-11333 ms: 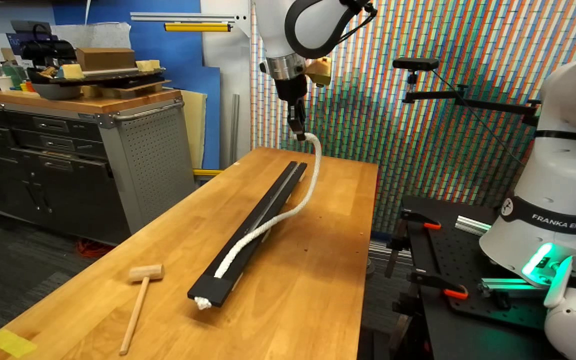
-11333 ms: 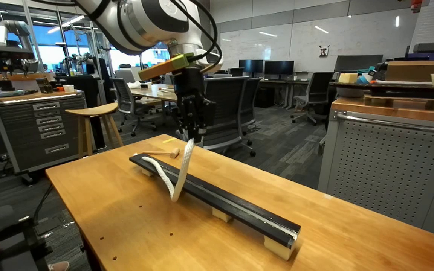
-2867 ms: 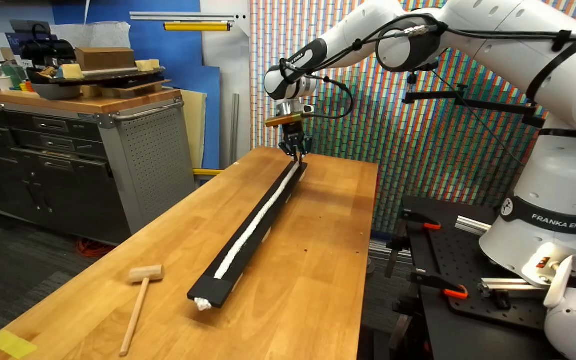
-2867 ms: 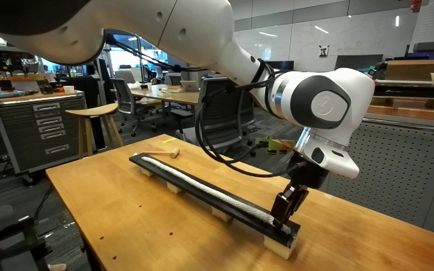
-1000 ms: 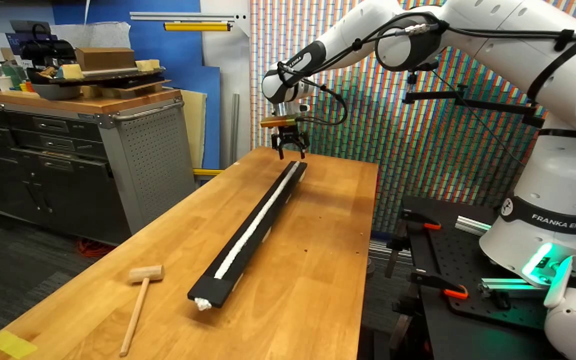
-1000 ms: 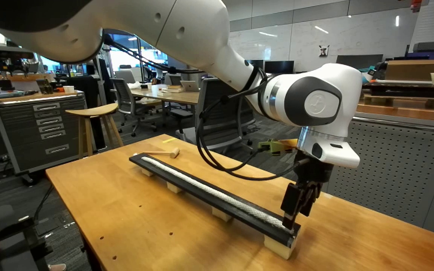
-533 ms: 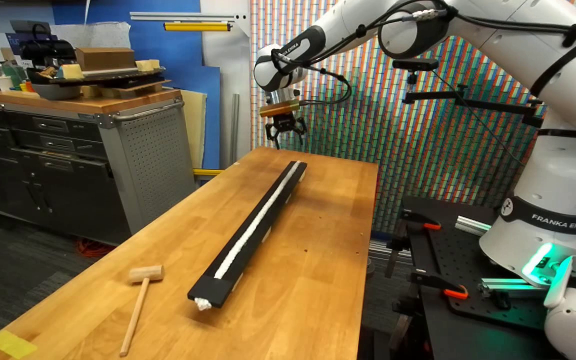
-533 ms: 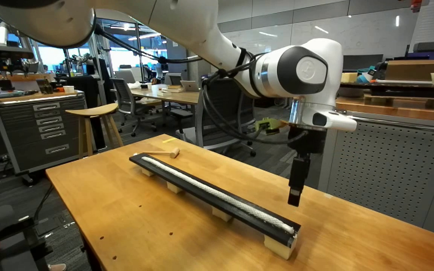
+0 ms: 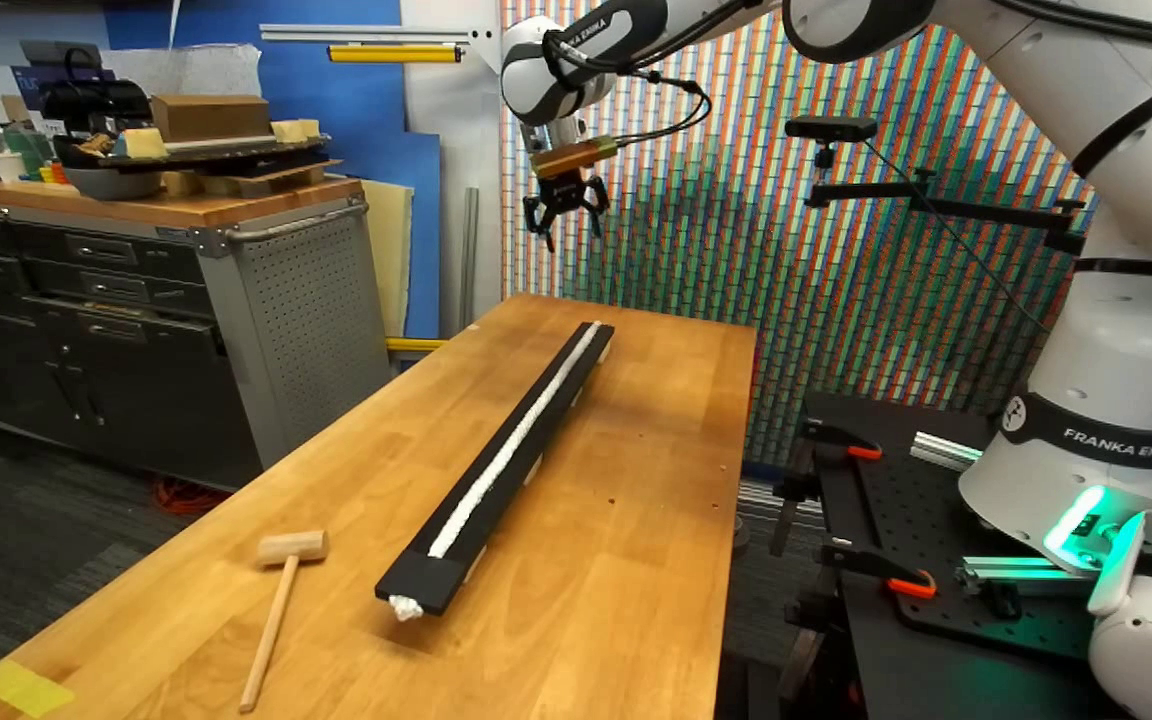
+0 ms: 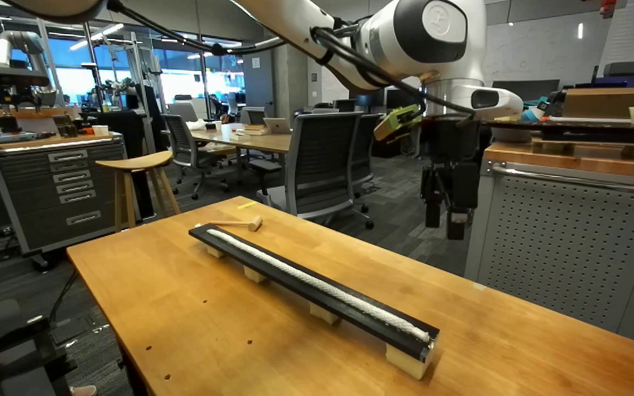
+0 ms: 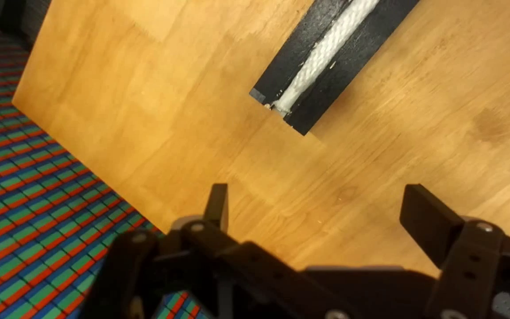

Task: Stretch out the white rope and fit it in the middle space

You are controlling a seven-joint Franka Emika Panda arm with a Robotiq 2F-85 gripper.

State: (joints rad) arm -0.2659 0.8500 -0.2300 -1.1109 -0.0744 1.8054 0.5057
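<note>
The white rope (image 9: pixel 504 455) (image 10: pixel 322 286) (image 11: pixel 323 55) lies straight along the long black bar (image 9: pixel 421 578) (image 10: pixel 295 285) (image 11: pixel 348 66). It runs down the bar's centre and covers the middle space nearly end to end. How deep it sits is hard to tell. A frayed white tuft (image 9: pixel 405 606) pokes out beneath one bar end. High over the table, past the bar's opposite end, hangs my gripper (image 9: pixel 574 238) (image 10: pixel 444 230) (image 11: pixel 314 188). Its jaws stand wide apart with nothing between them, well clear of the rope. In the wrist view only the rope's nearer stretch shows.
Pale blocks (image 10: pixel 408 360) prop the bar off the wooden table (image 9: pixel 636 560). A small wooden mallet (image 9: pixel 292 547) (image 10: pixel 255 223) lies beside it. A grey cabinet (image 9: pixel 296 280) (image 10: pixel 564 247) and a dark chair (image 10: pixel 322 165) stand beyond the table's edge.
Earlier the rope hung from my gripper in a loop; then it was laid straight along the bar. Since then the gripper has opened, let go of the rope end and risen well above it.
</note>
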